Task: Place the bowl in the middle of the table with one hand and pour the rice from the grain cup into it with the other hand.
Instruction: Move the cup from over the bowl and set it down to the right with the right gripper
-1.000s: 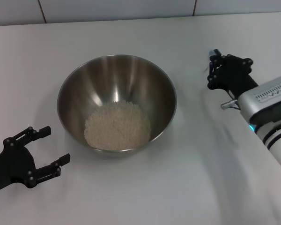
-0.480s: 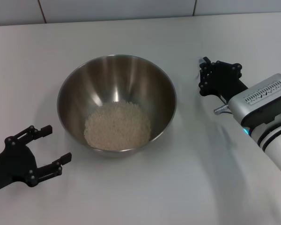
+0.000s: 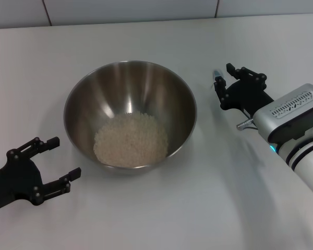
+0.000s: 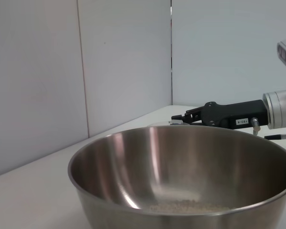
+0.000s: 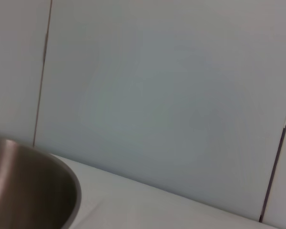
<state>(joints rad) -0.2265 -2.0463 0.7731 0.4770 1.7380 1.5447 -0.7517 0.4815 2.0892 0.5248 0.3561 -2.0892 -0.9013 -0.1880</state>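
Note:
The steel bowl (image 3: 129, 83) stands on the white table (image 3: 156, 219) near the middle, with a mound of rice (image 3: 130, 139) in its bottom. My left gripper (image 3: 56, 160) rests low beside the bowl's near left side, open and empty. Just off the bowl's right rim is my right gripper (image 3: 223, 77), pointing toward the far left. A small pale-blue glint shows at its tips, and I cannot make out the grain cup anywhere. The left wrist view shows the bowl (image 4: 133, 157) close up, with the right gripper (image 4: 181, 118) behind its far rim. In the right wrist view only the bowl's edge (image 5: 62, 179) shows.
A tiled wall (image 3: 130, 10) runs along the table's far edge. The right arm's silver wrist (image 3: 292, 112) and white forearm cross the table's right side.
The right gripper has moved left and nearer, coming closer to the bowl's right rim. My left gripper has barely shifted. Bowl and rice are unchanged.

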